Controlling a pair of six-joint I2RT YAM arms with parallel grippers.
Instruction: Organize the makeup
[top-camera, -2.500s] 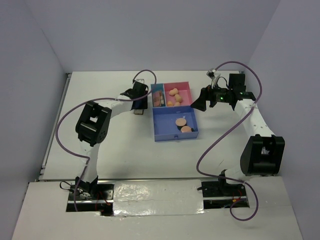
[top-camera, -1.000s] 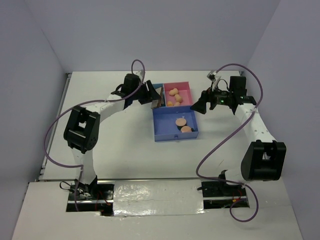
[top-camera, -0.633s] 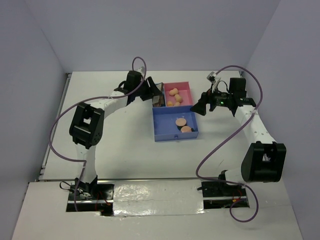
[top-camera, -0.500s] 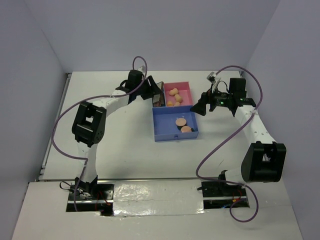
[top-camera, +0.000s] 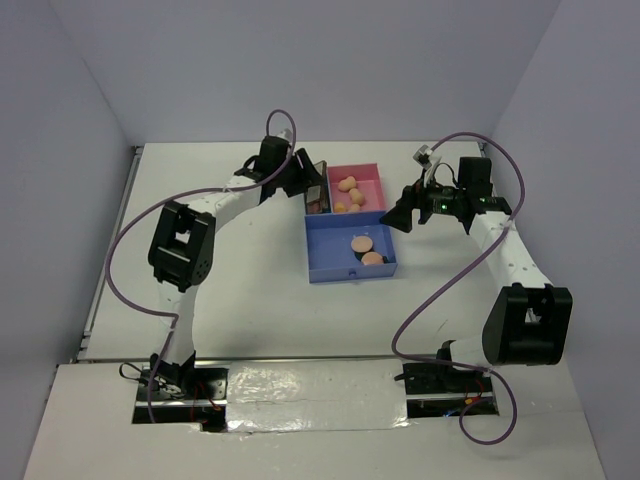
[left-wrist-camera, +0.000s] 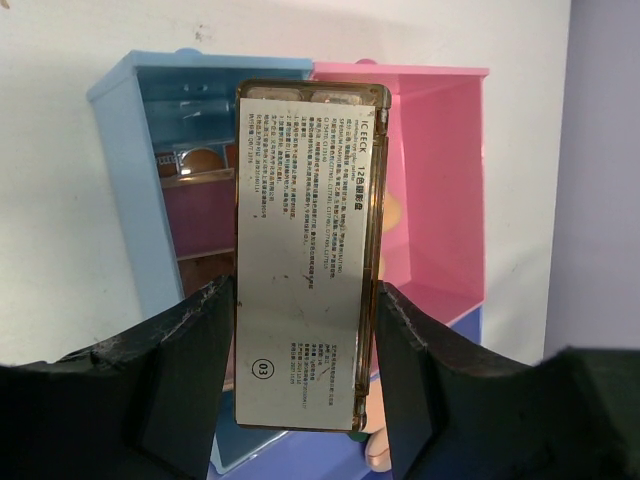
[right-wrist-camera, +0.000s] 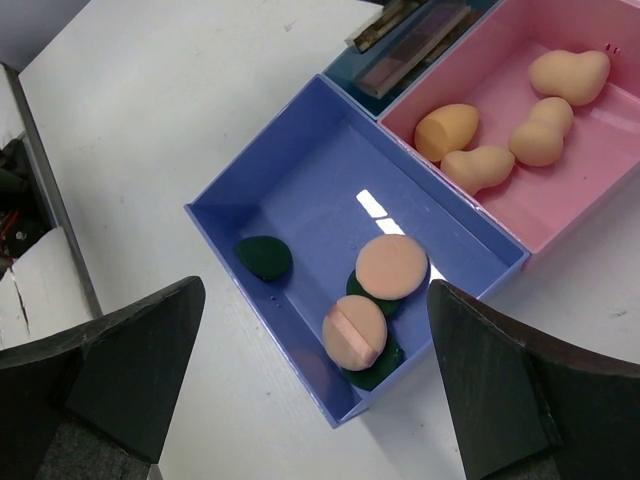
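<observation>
My left pincer (left-wrist-camera: 303, 300) pinches an eyeshadow palette (left-wrist-camera: 305, 200) by its long edges, label side toward me, one finger on each side of its nearer half. Beneath and beyond its far end is the light blue compartment (left-wrist-camera: 118, 170), where the stored palettes (left-wrist-camera: 195, 160) already take up room. The pink compartment (left-wrist-camera: 440, 190) lies just right of my grip. From here the palette seems to hang across the wall between those two bins. If I let go now, I judge it could strike that wall and tip into the pink side, or wedge crooked on the stored palettes. With only its nearer half held, a bump on the rim could also swing it in my fingers. My right pincer (right-wrist-camera: 315, 290) is spread wide and empty. Directly under it are the peach puffs (right-wrist-camera: 392, 265) and a dark green disc (right-wrist-camera: 264, 256) in the periwinkle compartment (right-wrist-camera: 300, 160), and farther off the egg-shaped sponges (right-wrist-camera: 540, 130). Dropping it carelessly could crowd my left arm.
</observation>
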